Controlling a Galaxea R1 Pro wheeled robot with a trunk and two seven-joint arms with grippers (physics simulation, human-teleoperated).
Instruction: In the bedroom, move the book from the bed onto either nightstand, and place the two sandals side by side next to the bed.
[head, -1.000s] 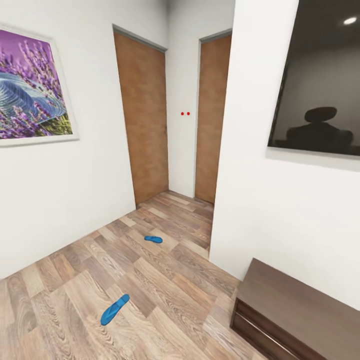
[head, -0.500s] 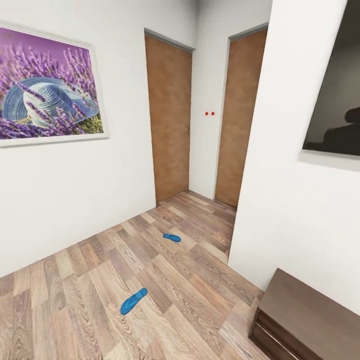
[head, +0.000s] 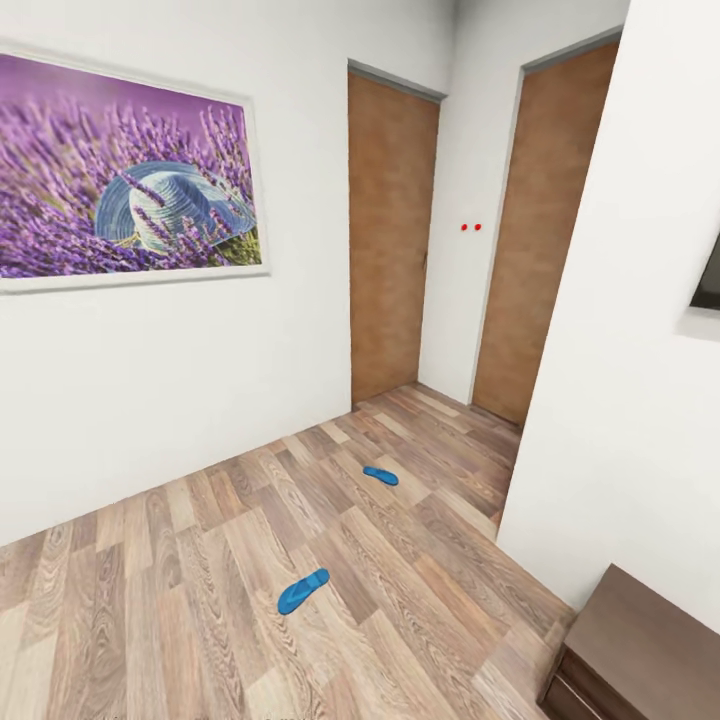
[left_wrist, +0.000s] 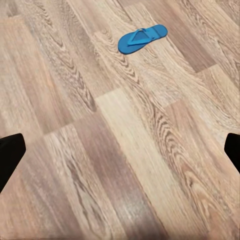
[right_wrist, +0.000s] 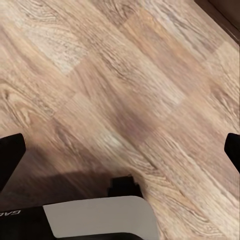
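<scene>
Two bright blue sandals lie apart on the wood-plank floor. The nearer sandal (head: 302, 590) is in the middle of the floor, and it also shows in the left wrist view (left_wrist: 142, 37), some way ahead of my left gripper (left_wrist: 120, 155). That gripper is open, its dark fingertips (left_wrist: 10, 152) wide apart over bare floor. The farther sandal (head: 380, 475) lies toward the two doors. My right gripper (right_wrist: 120, 155) is open too and holds nothing. The book, the bed and the nightstand are out of view.
A white wall with a framed lavender picture (head: 125, 205) runs along the left. Two brown doors (head: 390, 235) close the far corner. A white wall juts in at the right, with a dark low cabinet (head: 640, 655) at its foot. The robot's base (right_wrist: 97, 217) shows below the right gripper.
The head camera has swung left, so the doors, sandals and cabinet have slid right in the picture. The sandals lie where they were on the floor.
</scene>
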